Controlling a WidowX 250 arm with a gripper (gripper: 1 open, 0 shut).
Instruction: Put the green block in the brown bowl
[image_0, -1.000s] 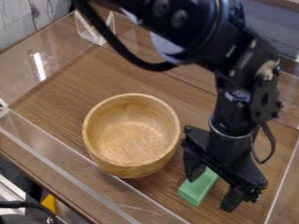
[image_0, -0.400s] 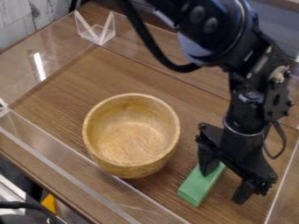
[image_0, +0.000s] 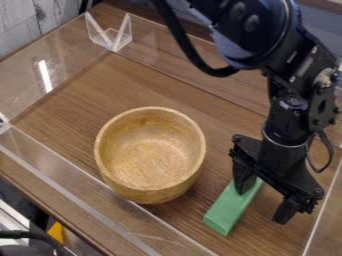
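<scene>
The green block (image_0: 230, 209) lies flat on the wooden table, just right of and in front of the brown bowl (image_0: 151, 154), which stands empty. My gripper (image_0: 266, 199) hangs over the block's far right end, its two black fingers spread apart and nothing between them. One finger (image_0: 245, 177) stands near the block's upper end, the other finger (image_0: 289, 207) is off to the block's right. The block is apart from the bowl's rim.
Clear acrylic walls (image_0: 54, 190) fence the table on the left and front. A small clear plastic holder (image_0: 108, 30) stands at the back left. The black arm (image_0: 254, 40) reaches in from the top.
The gripper has moved right and slightly up off the block, uncovering most of its length. Block and bowl have stayed in place.
</scene>
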